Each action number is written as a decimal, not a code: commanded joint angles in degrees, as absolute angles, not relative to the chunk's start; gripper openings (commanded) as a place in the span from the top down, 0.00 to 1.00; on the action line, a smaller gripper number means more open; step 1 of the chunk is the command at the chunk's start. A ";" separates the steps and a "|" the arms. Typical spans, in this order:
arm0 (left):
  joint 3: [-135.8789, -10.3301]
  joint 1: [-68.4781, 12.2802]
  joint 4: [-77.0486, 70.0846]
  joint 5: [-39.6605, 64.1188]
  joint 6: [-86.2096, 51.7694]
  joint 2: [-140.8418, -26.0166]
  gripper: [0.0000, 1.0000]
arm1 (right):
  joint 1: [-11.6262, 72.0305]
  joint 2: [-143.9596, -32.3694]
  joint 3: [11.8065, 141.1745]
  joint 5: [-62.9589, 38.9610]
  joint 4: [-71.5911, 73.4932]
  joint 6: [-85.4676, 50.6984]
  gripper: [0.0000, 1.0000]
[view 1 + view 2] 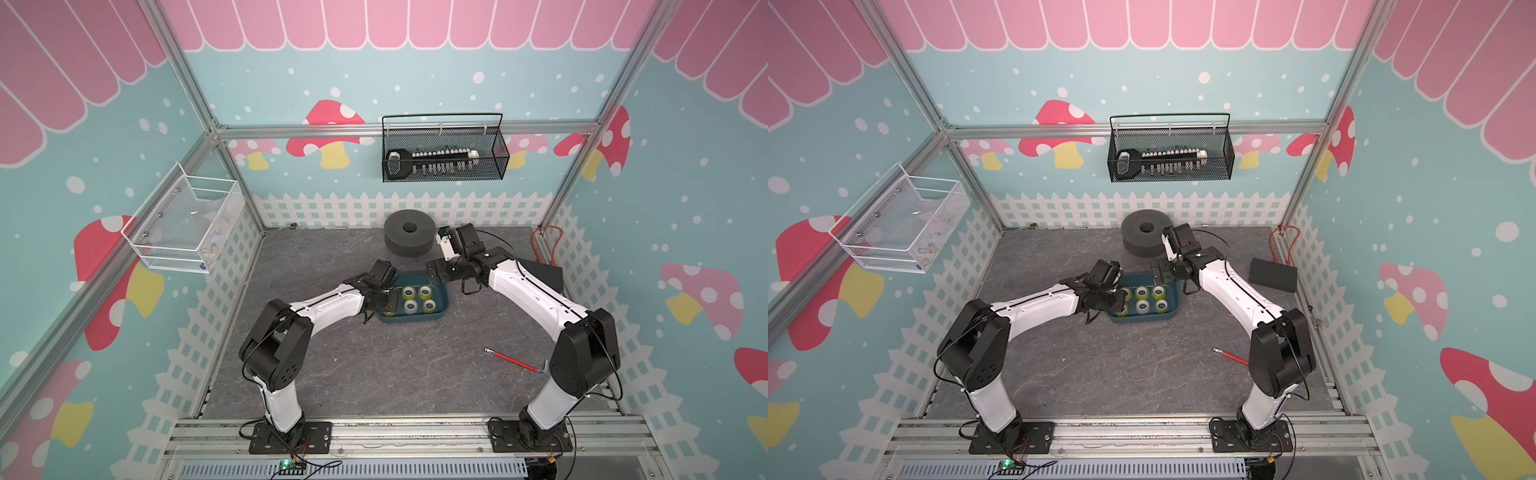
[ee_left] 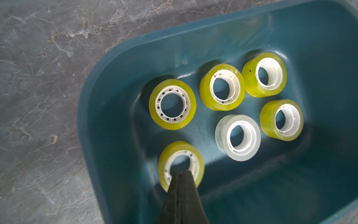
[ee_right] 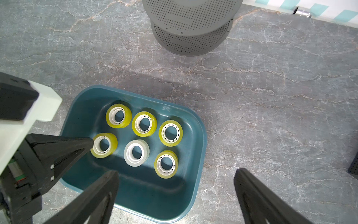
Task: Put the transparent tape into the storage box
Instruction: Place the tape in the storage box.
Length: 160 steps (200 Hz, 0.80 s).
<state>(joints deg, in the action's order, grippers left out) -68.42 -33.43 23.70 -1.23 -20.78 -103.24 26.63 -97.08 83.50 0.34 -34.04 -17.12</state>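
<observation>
Six rolls of transparent tape (image 3: 134, 126) lie flat in two rows of three inside the storage box (image 1: 415, 321), which sits mid-table between the two arms. Farthest left, a white wire basket (image 1: 183, 224) hangs on the side wall. The left gripper (image 2: 182, 173) reaches over the box's left end with its jaws pressed together, gripping nothing. Its tip is over the white core of the front-left yellow-tinted roll (image 2: 168, 153); contact is unclear. Next along that row lies the one clear roll (image 2: 222, 139). The right gripper (image 3: 176, 173) hangs above the box's far right corner, jaws spread wide and empty. Further right, a red pen (image 1: 511, 361) lies on the table.
</observation>
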 commanded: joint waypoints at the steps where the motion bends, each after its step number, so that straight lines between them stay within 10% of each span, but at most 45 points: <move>1: -67.81 -33.03 22.94 -0.37 -20.04 -104.23 1.00 | 26.37 -98.39 85.31 -0.36 -33.76 -16.52 0.01; 160: -67.49 -32.77 21.52 -0.27 -20.35 -102.97 0.96 | 26.19 -98.93 85.22 -0.90 -33.79 -16.79 0.01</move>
